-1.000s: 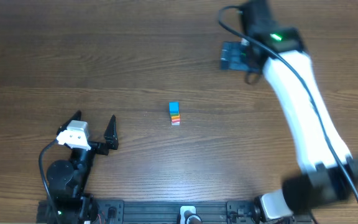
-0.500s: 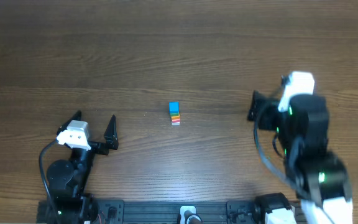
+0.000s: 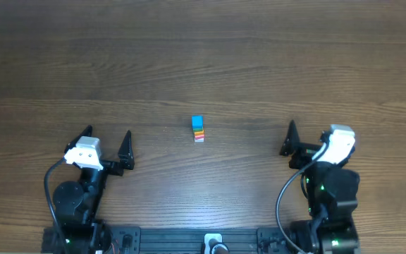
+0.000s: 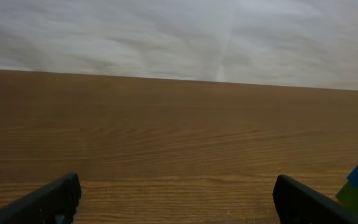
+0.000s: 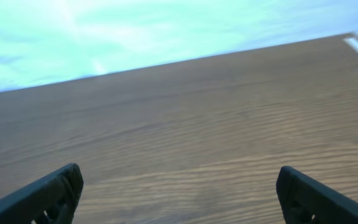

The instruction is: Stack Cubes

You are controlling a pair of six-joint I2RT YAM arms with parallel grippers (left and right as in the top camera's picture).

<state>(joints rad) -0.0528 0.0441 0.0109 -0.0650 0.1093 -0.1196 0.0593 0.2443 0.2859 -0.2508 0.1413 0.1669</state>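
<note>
The left gripper [image 3: 106, 143] sits low on the left side of the brown wooden table [image 3: 203, 56], near the arm's own base. Its two black fingers [image 4: 48, 198] are spread wide apart, and there is nothing between them.

The stack of cubes [image 3: 198, 130] stands near the middle of the table. It is off to the right of the left gripper and a little farther up the table, well apart from it. In the left wrist view the stack peeks in at the side, out past one of the fingers, not between them.

The blue cube [image 3: 197, 121] is on top. In the left wrist view a green cube [image 4: 355, 196] sits right under the blue one, and a bit of orange shows under that. From above, thin bands of orange, red and a pale colour show below the blue. I cannot tell for sure how many cubes are in the stack.

The right gripper [image 3: 310, 144] sits low on the right side of the table, near its own base. Its fingers [image 5: 51, 190] are spread wide too, and it holds nothing. The stack is off to its left, well apart from it.

So the stack stands between the two grippers, and neither one touches it.

Counting it all: two arms, two grippers, both with their fingers wide, one stack of cubes and one table.
</note>
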